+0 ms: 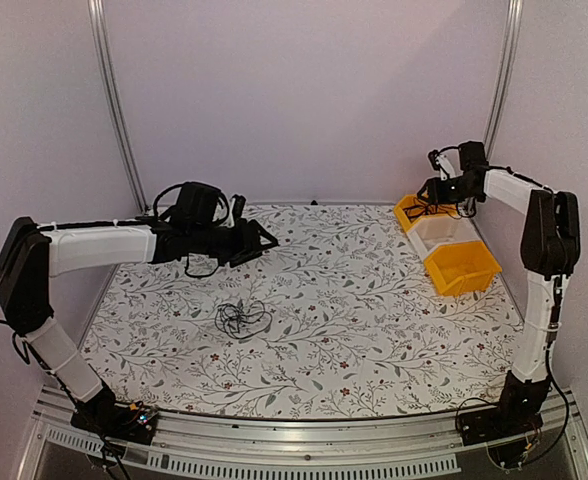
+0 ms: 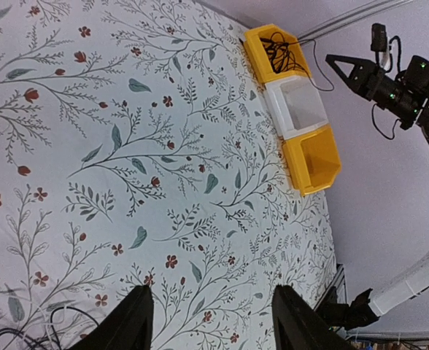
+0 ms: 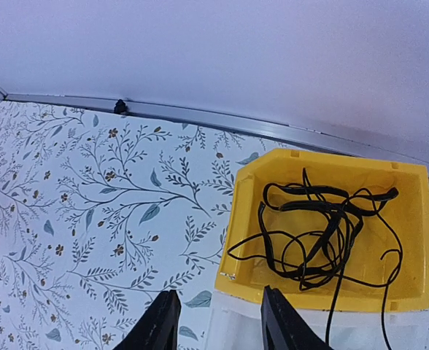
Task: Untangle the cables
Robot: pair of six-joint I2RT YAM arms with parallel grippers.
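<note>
Left of three bins point(image 1: 444, 245), one holding cables point(image 2: 276, 47), lies one loose bunch point(image 1: 241, 318).

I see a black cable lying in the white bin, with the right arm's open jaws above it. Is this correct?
Not quite: the black cable lies in the far yellow bin, not the white bin beside it. The right wrist view shows this, with the right gripper above it, jaws open.
</note>
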